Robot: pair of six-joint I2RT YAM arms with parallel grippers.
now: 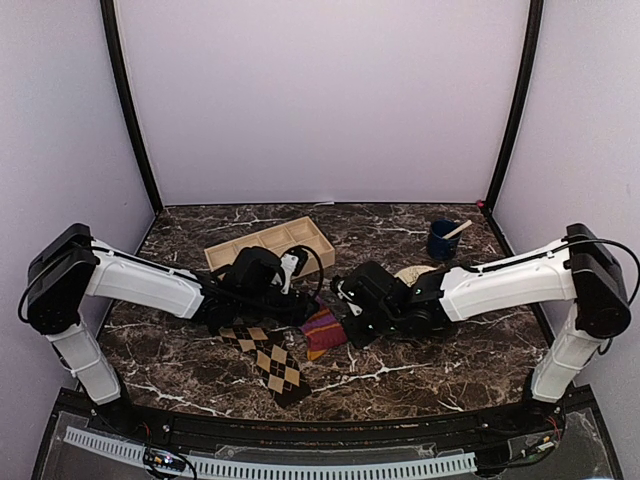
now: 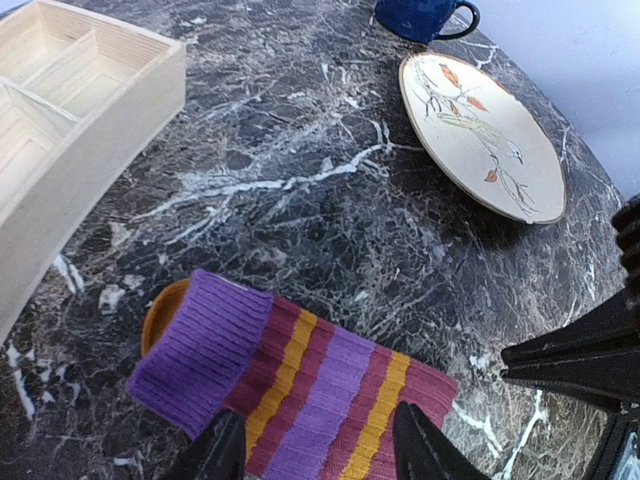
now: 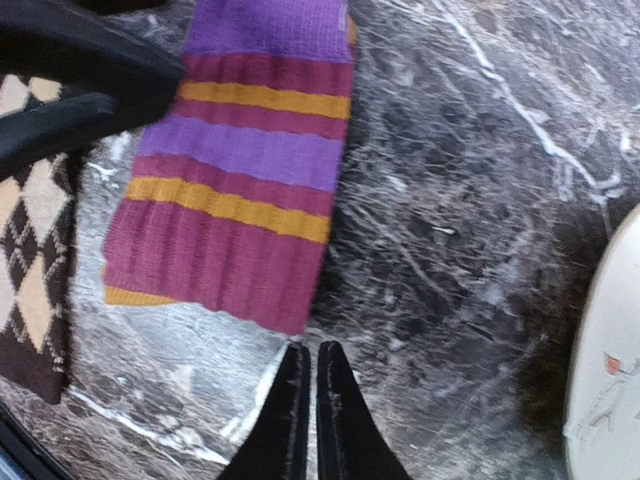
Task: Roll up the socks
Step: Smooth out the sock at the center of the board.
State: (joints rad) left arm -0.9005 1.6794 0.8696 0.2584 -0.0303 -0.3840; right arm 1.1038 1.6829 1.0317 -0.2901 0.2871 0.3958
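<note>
The maroon sock [image 1: 322,332] with orange and purple stripes lies flat on the marble table, its purple cuff [image 2: 200,350] towards the tray. My left gripper [image 2: 318,420] hovers open over it, one finger on either side of the striped part, gripping nothing. The brown argyle sock [image 1: 272,362] lies just left of the striped one, towards the front edge, and shows at the left rim of the right wrist view [image 3: 30,290]. My right gripper [image 3: 307,350] is shut with nothing between its fingers, its tips just off the corner of the striped sock's [image 3: 240,170] maroon end.
A wooden compartment tray [image 1: 270,245] stands behind the left arm. A bird-patterned plate [image 2: 480,130] and a blue mug [image 1: 441,240] with a stick in it sit at the back right. The two grippers are close together over the socks.
</note>
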